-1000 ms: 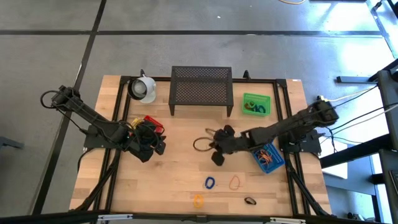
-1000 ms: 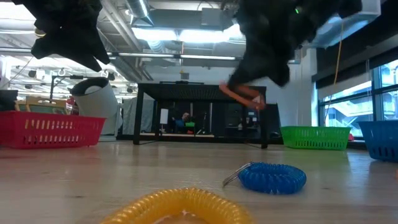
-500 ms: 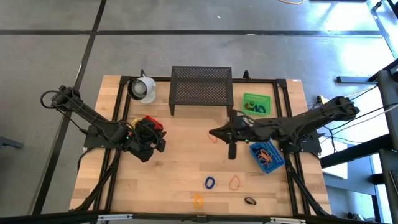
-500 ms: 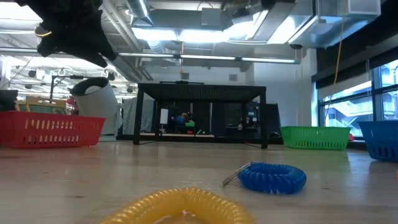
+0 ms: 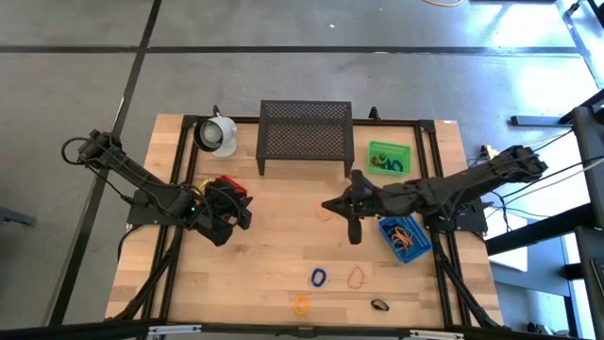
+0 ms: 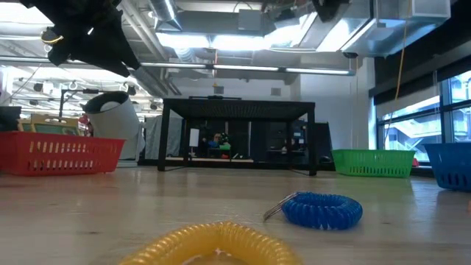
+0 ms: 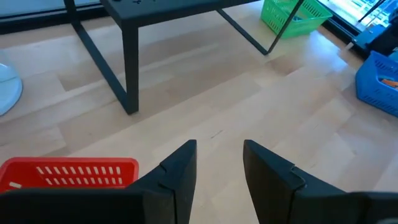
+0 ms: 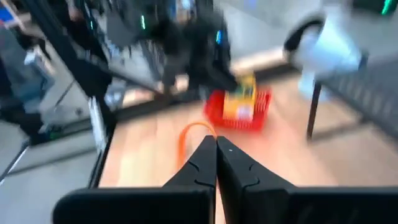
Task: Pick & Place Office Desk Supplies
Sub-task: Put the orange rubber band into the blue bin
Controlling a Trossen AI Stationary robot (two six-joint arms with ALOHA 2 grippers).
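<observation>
Overhead, the right tool [image 5: 327,206] hangs above the middle of the pale wooden worktop [image 5: 274,255], its fingers pressed together on a thin orange loop [image 8: 189,138] that dangles from the tips. Its arm reaches in from the right edge, passing over the small blue plastic bin [image 5: 407,236], which holds a tangle of orange and blue loops. The left tool [image 7: 217,165] waits over the small red plastic bin [image 5: 226,186] near the left edge, fingers parted with nothing between them. Toward the front edge lie a blue coiled loop [image 5: 318,278], a pale orange loop [image 5: 357,277], a yellow coiled loop [image 5: 300,304] and a small dark loop [image 5: 379,305], all apart from one another. A small green plastic bin [image 5: 389,158] sits by the black mesh stand [image 5: 306,133] at the back, with a white mug [image 5: 216,133] on the stand's other side.
</observation>
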